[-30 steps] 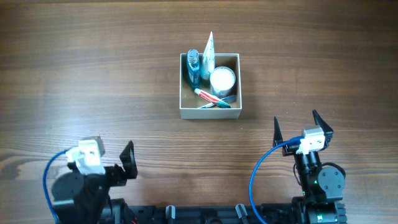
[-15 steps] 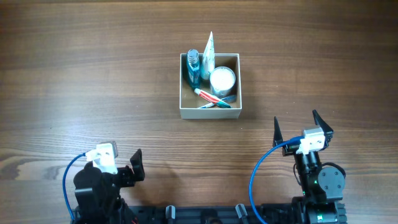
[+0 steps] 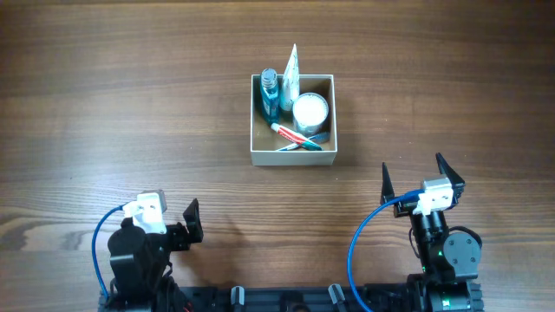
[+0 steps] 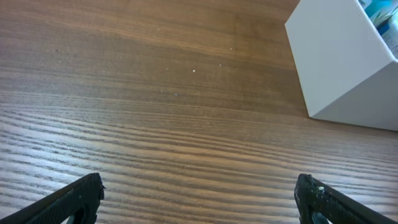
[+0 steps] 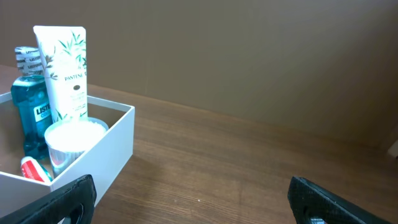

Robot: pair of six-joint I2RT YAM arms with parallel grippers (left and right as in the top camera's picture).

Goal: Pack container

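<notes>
The container is a square white box with a tan inside, at the table's middle, slightly right. It holds a blue mouthwash bottle, a white tube, a round white jar and a red toothpaste tube. My left gripper is open and empty at the near left edge, far from the box. My right gripper is open and empty at the near right. The left wrist view shows the box's white corner beyond the jaws. The right wrist view shows the box wall, bottle, tube and jar left of the jaws.
Bare dark wood table lies all round the box. Both arm bases and blue cables sit along the near edge.
My left arm has shifted right and drawn in along the near edge, its gripper still open. The right arm and the box contents have not moved.
</notes>
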